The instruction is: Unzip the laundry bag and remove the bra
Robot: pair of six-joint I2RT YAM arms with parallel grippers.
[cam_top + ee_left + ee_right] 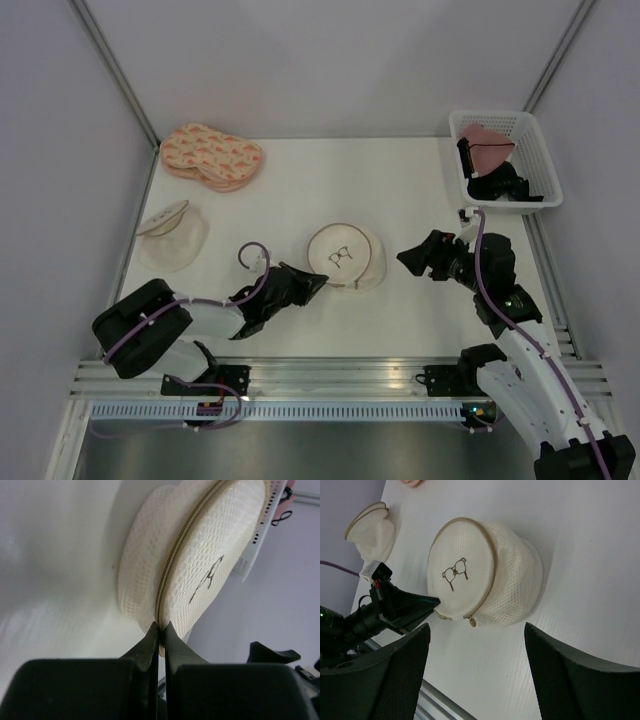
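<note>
Top view: bright, even, diffuse overhead light. White surface [400, 190] near clipping, shadows under arms short and soft. Slight wide-angle splay at wall edges.

Left wrist view: left tool [161, 627] is dark, no detail, soft at close range. laundry bag [200, 555] mesh sharp. Surface at left washed out, soft shadow beside bag.

Right wrist view: right tool [476, 630] is large, blurred, underexposed. Bag crisp, soft shadow on its right.

Table layout, from above.
Mid-table: laundry bag [345, 257]; left gripper [321, 282] at its near-left rim, right gripper [408, 258] apart to its right; basket [512, 206] far right, pouch [170, 238] left.
</note>
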